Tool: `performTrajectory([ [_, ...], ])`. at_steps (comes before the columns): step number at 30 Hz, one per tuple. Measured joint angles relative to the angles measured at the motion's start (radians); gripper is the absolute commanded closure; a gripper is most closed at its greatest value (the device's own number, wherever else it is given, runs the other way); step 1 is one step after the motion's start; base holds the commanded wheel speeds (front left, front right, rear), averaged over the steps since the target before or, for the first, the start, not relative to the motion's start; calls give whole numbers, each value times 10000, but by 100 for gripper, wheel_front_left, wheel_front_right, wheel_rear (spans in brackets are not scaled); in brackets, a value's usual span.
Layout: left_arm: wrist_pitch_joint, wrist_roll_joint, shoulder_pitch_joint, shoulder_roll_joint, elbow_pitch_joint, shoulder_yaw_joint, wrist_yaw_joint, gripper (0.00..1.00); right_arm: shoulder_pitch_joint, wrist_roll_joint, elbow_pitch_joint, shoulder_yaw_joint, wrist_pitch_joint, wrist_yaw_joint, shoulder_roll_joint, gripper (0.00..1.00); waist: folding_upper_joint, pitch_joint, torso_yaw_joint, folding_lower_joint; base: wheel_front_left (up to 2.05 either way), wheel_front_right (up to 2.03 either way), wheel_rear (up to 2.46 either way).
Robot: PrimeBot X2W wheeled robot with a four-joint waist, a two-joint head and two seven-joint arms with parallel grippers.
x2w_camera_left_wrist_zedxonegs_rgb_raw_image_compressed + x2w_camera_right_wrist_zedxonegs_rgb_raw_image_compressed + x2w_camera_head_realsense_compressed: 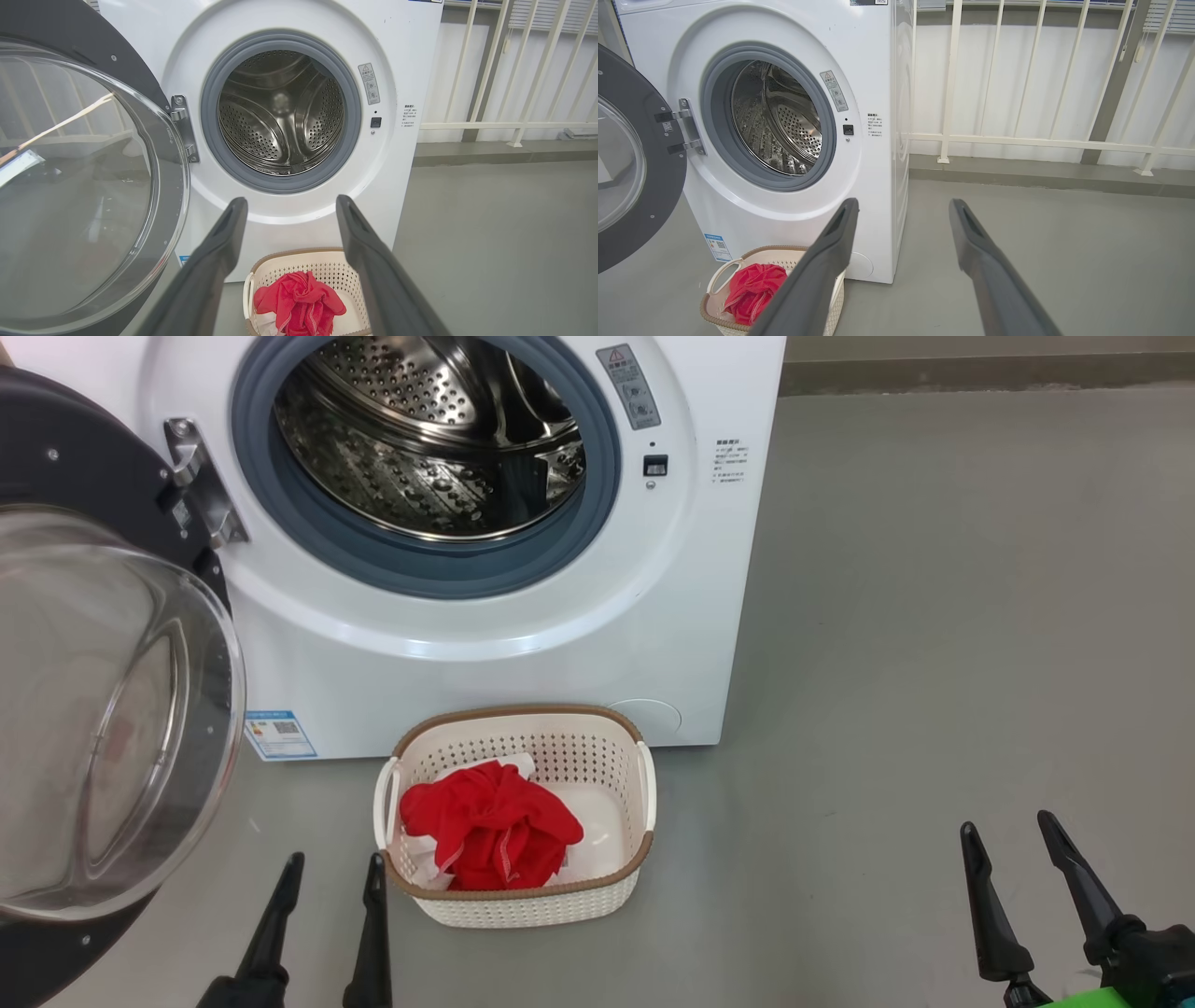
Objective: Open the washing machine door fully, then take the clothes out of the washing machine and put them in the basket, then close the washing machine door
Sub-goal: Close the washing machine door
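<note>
The white washing machine stands with its steel drum bare inside. Its round black door with the glass bowl is swung wide to the left. On the floor before the machine sits the cream basket, and the red clothes lie bunched in it. My left gripper hangs open just left of the basket, holding nothing. My right gripper is open and empty far to the basket's right.
Grey floor stretches to the right of the machine. A white railing on a low kerb runs behind it. The open door takes up the space at the left.
</note>
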Motion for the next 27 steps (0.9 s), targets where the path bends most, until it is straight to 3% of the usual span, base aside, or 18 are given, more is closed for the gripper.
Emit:
performTrajectory([
  [12,0,84,-40,12,-69,31,107,0,-12,-2,-8,-33,0,0,0,0,0,40,445,0,0,0,0],
  [27,0,84,-116,12,-357,151,453,0,-76,-6,-36,36,0,0,-2,0,0,173,1766,0,0,0,0],
])
